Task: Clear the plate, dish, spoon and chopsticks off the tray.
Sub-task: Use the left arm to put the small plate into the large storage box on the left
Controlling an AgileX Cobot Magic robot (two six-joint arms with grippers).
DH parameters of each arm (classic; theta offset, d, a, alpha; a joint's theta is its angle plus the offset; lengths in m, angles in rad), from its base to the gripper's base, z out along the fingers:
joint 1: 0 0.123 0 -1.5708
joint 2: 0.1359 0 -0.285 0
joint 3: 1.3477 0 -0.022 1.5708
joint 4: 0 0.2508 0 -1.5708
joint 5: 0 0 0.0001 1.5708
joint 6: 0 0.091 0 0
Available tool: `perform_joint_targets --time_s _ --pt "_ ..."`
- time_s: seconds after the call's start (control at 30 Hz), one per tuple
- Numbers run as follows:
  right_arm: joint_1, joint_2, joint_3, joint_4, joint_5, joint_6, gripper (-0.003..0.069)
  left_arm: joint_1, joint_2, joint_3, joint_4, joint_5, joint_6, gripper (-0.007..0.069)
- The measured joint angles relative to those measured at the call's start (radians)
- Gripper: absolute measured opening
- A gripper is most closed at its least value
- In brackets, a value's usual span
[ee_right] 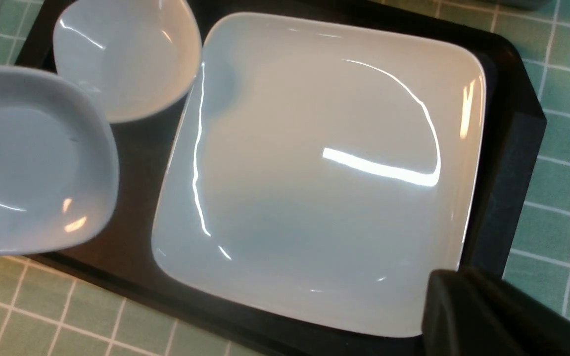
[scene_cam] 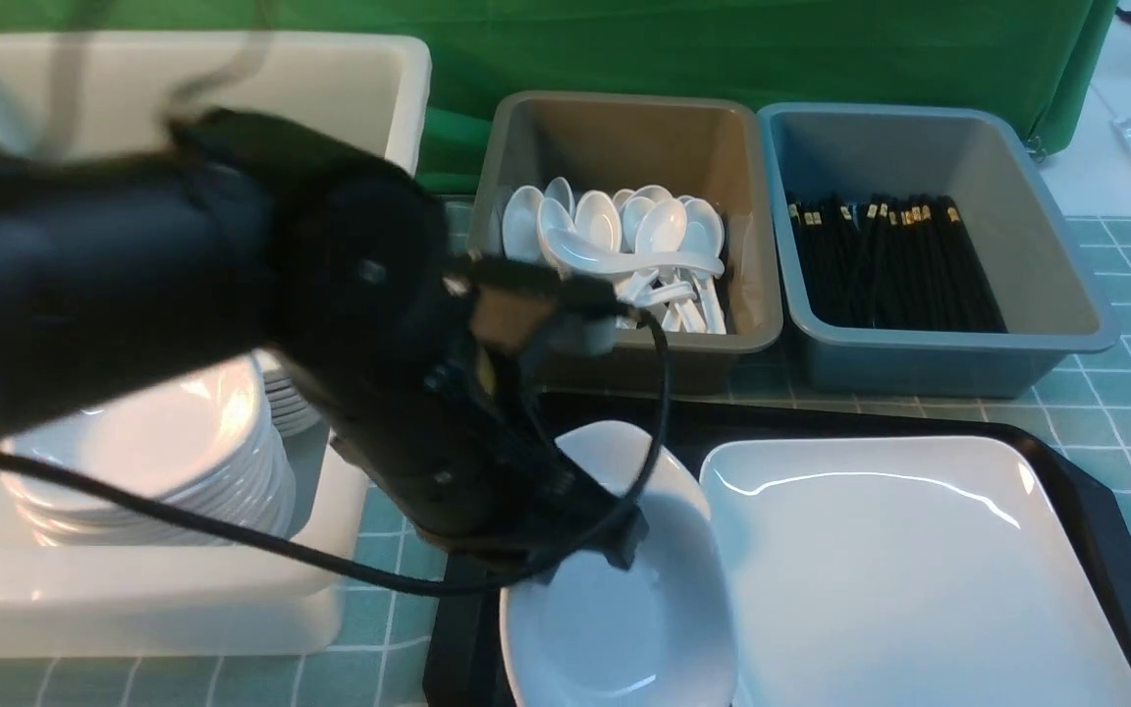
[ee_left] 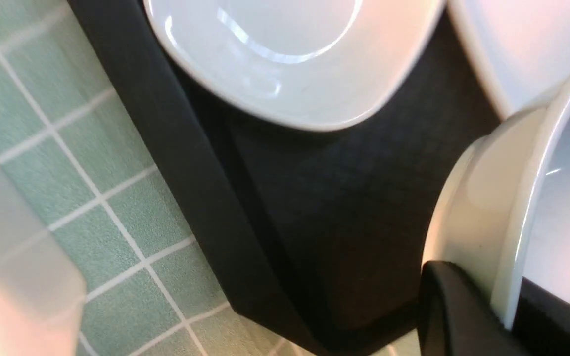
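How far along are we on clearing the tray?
Spoons and chopsticks lie beyond the tray, none on it: that looks done. In hand: the left gripper is shut on the near dish's rim. Left: the far dish and the plate, both on the tray.

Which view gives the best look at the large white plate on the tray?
The right wrist view: nearly the whole plate shows from above, rim and three corners clear. The front view crops its near edge; the left wrist view catches only a blurred sliver of rim.
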Motion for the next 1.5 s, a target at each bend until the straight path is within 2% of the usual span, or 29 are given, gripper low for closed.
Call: perform_joint_targets --time_s 0.1,0.2,0.3,0.33,0.37,0.4,0.43,0.5,0.53,0.6,0.67,0.83,1.0,1.33,1.4,1.5 --pt "0.0 0.0 0.0 0.0 0.0 0.0 0.0035 0.034 -0.122 0.0 -0.004 0.005 -0.019 0.002" --pt "0.0 0.0 0.0 0.0 0.0 0.0 0.0035 0.149 -0.234 0.0 -0.005 0.017 -0.032 0.002" --pt "0.0 0.0 0.0 0.0 0.0 -0.001 0.0035 0.377 -0.335 0.0 -0.002 0.047 -0.034 0.002" --pt "0.0 0.0 0.0 0.0 0.0 -0.001 0.0035 0.393 -0.339 0.0 -0.001 0.052 -0.033 0.002" --pt "0.0 0.0 0.0 0.0 0.0 -0.001 0.0038 0.544 -0.37 0.0 -0.001 0.07 -0.029 0.002" --pt "0.0 0.0 0.0 0.001 0.0 -0.001 0.0038 0.56 -0.372 0.0 -0.001 0.073 -0.029 0.002" --pt "0.0 0.0 0.0 0.002 0.0 -0.001 0.0042 0.691 -0.381 0.0 -0.015 0.081 -0.021 0.002" --pt "0.0 0.0 0.0 0.003 0.0 -0.001 0.0044 0.833 -0.374 0.0 -0.053 0.084 0.013 0.002" --pt "0.0 0.0 0.0 0.004 0.0 -0.001 0.0045 0.892 -0.366 0.0 -0.073 0.085 0.028 0.002" --pt "0.0 0.0 0.0 0.005 0.0 -0.001 0.0044 0.941 -0.353 0.0 -0.106 0.09 0.052 0.002" --pt "0.0 0.0 0.0 0.006 0.0 -0.001 0.0044 1.026 -0.318 0.001 -0.183 0.103 0.13 0.002" --pt "0.0 0.0 0.0 0.006 -0.008 -0.001 0.0046 1.036 -0.26 0.001 -0.267 0.111 0.198 0.002" --pt "0.0 0.0 0.0 0.006 -0.008 -0.001 0.0055 1.036 -0.222 0.022 -0.255 0.122 0.203 0.002" --pt "0.0 0.0 0.006 0.006 -0.021 -0.001 0.0067 1.036 -0.221 0.18 -0.259 -0.024 0.205 0.0022" --pt "0.0 0.0 0.006 0.006 -0.026 -0.001 0.0067 1.036 -0.221 0.18 -0.257 -0.022 0.205 0.0043" --pt "0.0 0.0 0.006 0.006 -0.028 -0.001 0.0069 1.036 -0.221 0.181 -0.257 0.002 0.214 0.0141"
